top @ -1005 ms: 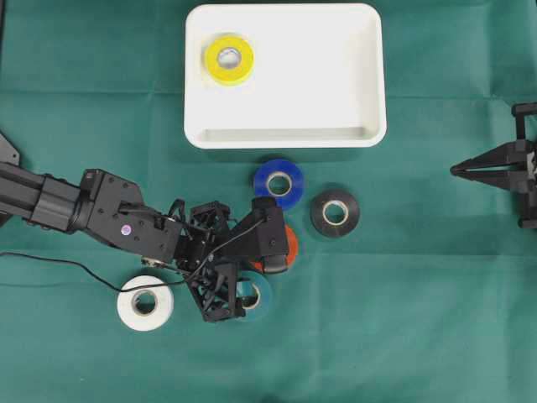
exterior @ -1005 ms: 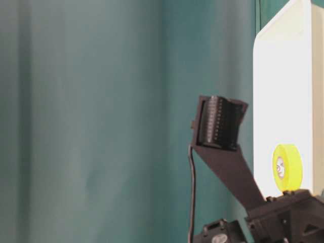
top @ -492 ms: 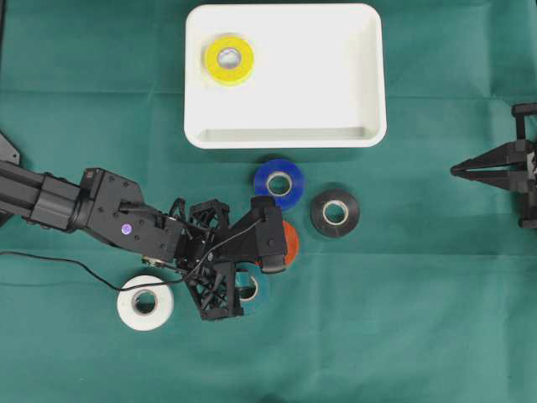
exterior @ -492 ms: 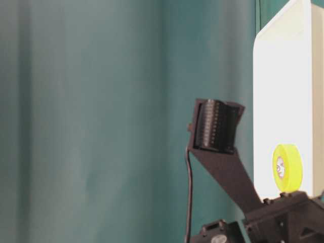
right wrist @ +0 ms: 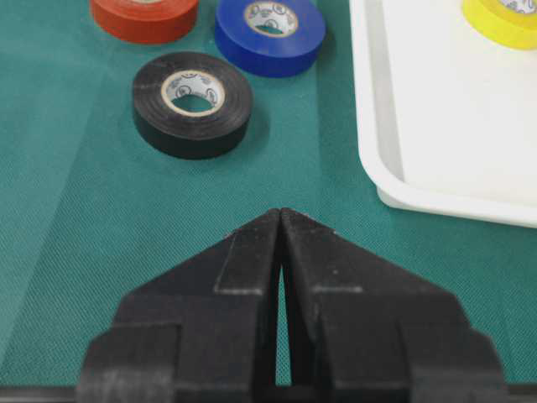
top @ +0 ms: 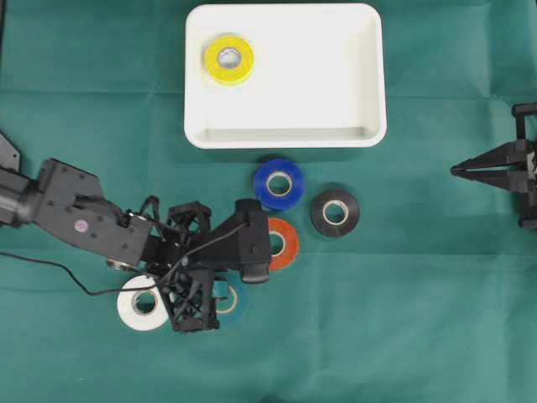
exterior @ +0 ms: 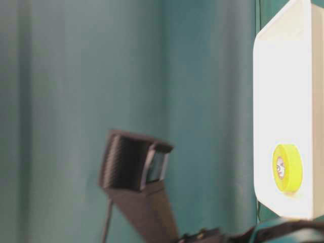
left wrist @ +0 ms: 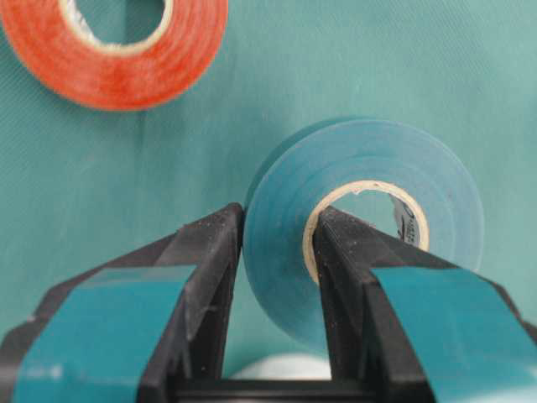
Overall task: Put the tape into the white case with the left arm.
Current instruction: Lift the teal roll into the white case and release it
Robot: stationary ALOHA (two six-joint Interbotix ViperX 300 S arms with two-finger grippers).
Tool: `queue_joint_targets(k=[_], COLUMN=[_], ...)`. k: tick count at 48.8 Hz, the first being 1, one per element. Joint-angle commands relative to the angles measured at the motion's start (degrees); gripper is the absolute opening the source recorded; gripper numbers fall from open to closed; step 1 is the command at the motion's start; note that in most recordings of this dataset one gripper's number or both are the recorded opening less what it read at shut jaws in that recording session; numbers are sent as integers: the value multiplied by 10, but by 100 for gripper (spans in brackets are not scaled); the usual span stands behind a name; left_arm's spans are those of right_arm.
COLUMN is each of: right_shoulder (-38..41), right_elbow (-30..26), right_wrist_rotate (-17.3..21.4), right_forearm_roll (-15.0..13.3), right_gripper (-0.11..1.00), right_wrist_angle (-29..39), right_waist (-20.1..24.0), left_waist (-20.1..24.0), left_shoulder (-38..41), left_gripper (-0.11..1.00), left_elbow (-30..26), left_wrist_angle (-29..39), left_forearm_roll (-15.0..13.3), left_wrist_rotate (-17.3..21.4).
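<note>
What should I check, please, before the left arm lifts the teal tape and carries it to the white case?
1. Grip: left gripper is shut on the teal tape, one finger through the core, one outside. Ok.
2. Tape fully off the cloth: cannot tell.
3. Neighbours: orange tape and white tape lie close to the arm. Not ok.
4. Space in the white case: only the yellow tape is inside, in the far left corner. Ok.
5. Right gripper shut, parked at the right edge, away from the path. Ok.

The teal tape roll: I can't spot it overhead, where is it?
Overhead, the teal tape roll sits lower left, clamped in the left gripper, between the white roll and orange roll.
</note>
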Motion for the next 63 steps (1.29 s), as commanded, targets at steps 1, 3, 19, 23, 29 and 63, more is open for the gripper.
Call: queue_joint_targets(k=[1,3,19,23,29,63], right_shoulder=[3,3,3,3,4,3], right_elbow=[-5,-5,-5,-5,-5,-5], right_wrist_rotate=[1,1,1,1,1,1], right_forearm_roll=[-1,-2,-1,-1,-1,-1], right_gripper=[-9,-9,-9,-9,-9,-9], right_wrist_angle=[-6,-6,-6,-6,-6,-6], right_waist=[-1,-1,-1,-1,-1,-1], left_waist=[0,0,20,32,58,298], left_shoulder=[-32,-35,-47,-48,-48,-54], left_gripper=[25,25,25,25,25,25], left_elbow=[-7,-7,4,7,8,3], left_wrist_angle=[19,27,36,36,37,33], left_forearm_roll=[0,0,1,1,1,1], left_wrist_rotate=[0,0,1,1,7,209])
